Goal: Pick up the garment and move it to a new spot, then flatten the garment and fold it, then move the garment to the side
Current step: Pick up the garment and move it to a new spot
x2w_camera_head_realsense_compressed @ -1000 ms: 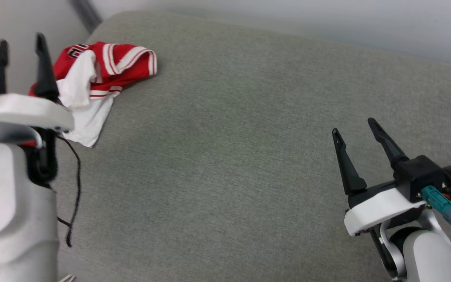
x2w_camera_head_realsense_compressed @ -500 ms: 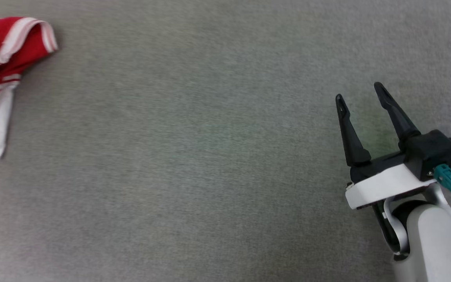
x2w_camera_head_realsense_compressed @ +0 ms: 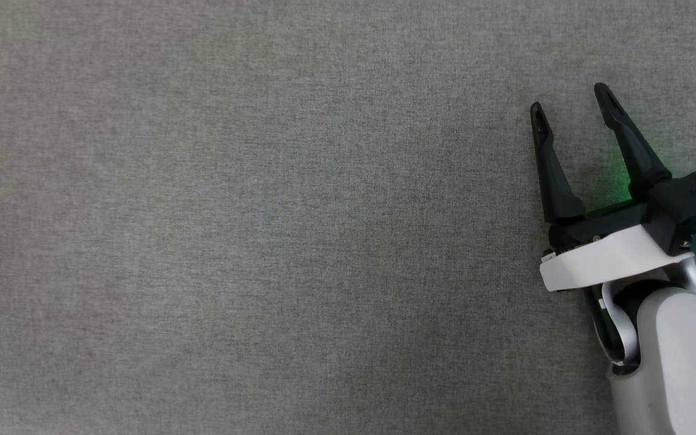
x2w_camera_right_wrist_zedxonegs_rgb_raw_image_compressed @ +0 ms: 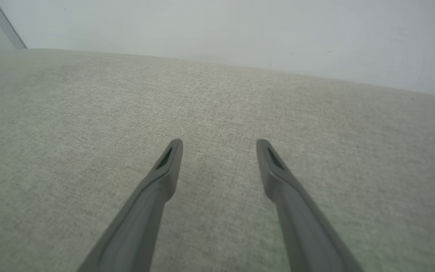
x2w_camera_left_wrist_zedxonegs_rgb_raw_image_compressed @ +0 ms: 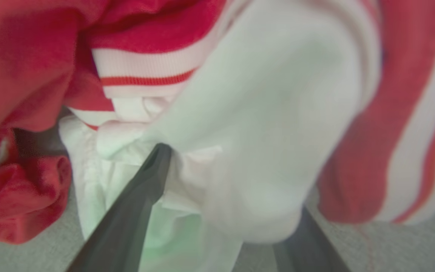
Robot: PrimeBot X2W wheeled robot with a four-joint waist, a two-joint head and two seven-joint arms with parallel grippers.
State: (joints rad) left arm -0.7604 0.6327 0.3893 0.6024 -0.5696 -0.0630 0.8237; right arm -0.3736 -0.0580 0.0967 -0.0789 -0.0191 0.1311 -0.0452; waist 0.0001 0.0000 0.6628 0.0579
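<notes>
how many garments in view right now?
1. The red-and-white garment lies crumpled on the grey fabric surface, a white fold between the fingers of the left gripper. More may lie outside the frames.

**Head view:** looks steeply down from close above the grey fabric surface [x2w_camera_head_realsense_compressed: 263, 241], the right gripper [x2w_camera_head_realsense_compressed: 570, 99] at its right edge.
**Right wrist view:** set low, looks along that gripper's fingers [x2w_camera_right_wrist_zedxonegs_rgb_raw_image_compressed: 153, 204] across the same surface to a pale wall [x2w_camera_right_wrist_zedxonegs_rgb_raw_image_compressed: 240, 26].
**Left wrist view:** very near the garment [x2w_camera_left_wrist_zedxonegs_rgb_raw_image_compressed: 278, 113], blurred, grey fabric at its lower corners.
</notes>
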